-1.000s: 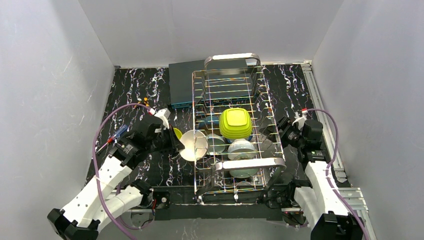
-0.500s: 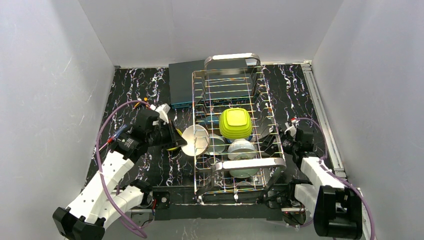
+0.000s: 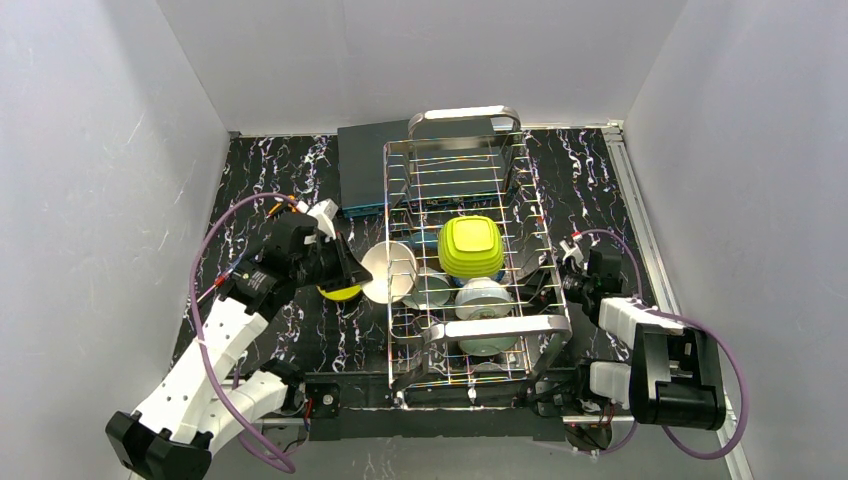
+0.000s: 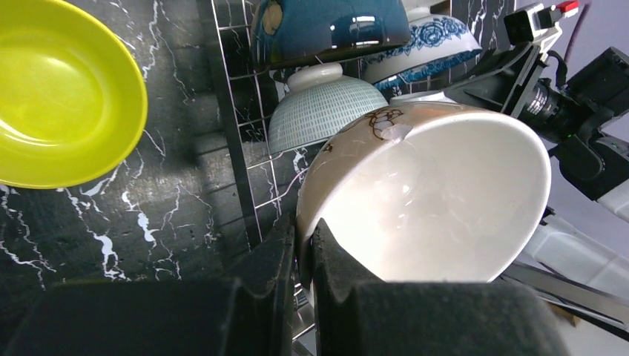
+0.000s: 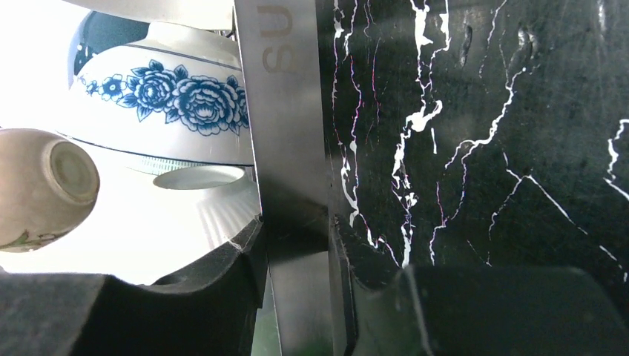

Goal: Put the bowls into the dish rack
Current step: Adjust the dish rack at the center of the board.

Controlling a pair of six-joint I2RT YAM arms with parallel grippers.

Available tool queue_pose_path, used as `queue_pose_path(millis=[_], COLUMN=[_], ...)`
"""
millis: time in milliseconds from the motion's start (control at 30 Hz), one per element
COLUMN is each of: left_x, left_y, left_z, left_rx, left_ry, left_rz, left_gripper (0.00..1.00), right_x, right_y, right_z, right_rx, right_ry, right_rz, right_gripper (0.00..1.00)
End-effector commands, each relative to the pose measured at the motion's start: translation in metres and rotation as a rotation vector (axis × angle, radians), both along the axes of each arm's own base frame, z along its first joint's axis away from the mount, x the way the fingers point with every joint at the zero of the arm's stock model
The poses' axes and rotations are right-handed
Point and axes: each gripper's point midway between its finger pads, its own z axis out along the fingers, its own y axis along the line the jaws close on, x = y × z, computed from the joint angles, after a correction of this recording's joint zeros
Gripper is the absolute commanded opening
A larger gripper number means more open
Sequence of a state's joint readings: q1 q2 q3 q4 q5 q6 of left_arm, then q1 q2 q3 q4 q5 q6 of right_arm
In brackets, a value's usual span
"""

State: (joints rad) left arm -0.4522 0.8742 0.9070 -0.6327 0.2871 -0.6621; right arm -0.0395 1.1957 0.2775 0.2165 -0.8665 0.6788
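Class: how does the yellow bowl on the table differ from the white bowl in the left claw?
The yellow bowl lies mouth-up on the table; the white bowl is tipped on its side. The yellow bowl is free; the white bowl is pinched by its rim in the left claw. Both are round and empty.

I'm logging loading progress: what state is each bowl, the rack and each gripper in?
dish rack: right side band clamped.
right gripper: shut on the dish rack's band.
white bowl: held tilted at the rack's left side.
left gripper: shut on the white bowl's rim.
lime-yellow round bowl: upright, outside the rack.
lime squarish bowl: upside down in the rack.
blue-patterned bowl: in the rack.
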Motion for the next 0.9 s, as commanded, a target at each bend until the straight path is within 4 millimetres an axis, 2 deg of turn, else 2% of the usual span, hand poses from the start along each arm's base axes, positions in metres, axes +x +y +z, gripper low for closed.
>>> queue_pose_path(millis=[0, 233, 400, 533, 633, 700, 767, 867], left_x=[0.014, 0.018, 0.019, 0.021, 0.024, 0.028, 0.032, 0.040], left_y=[0.004, 0.015, 0.024, 0.033, 0.045, 0.058, 0.073, 0.100], left_z=[0.043, 0.043, 0.044, 0.047, 0.053, 0.060, 0.071, 0.092], left_rx=[-0.029, 0.022, 0.063, 0.102, 0.151, 0.204, 0.260, 0.361], left_ry=[-0.145, -0.164, -0.182, -0.196, -0.222, -0.251, -0.286, -0.347], left_rz=[0.031, 0.070, 0.100, 0.126, 0.166, 0.214, 0.266, 0.373], left_gripper=[0.00, 0.00, 0.00, 0.00, 0.00, 0.00, 0.00, 0.00], right_x=[0.030, 0.057, 0.075, 0.091, 0.101, 0.105, 0.111, 0.121], right_y=[0.000, -0.002, -0.006, -0.015, -0.028, -0.040, -0.056, -0.089], right_z=[0.032, 0.068, 0.081, 0.085, 0.085, 0.088, 0.100, 0.128], right_rx=[-0.002, -0.029, -0.051, -0.132, -0.238, -0.327, -0.424, -0.581], right_ry=[-0.132, -0.210, -0.234, -0.229, -0.195, -0.181, -0.191, -0.227], right_rz=[0.019, 0.033, 0.016, -0.015, -0.044, -0.070, -0.124, -0.281], right_gripper=[0.17, 0.01, 0.01, 0.01, 0.27, 0.37, 0.45, 0.64])
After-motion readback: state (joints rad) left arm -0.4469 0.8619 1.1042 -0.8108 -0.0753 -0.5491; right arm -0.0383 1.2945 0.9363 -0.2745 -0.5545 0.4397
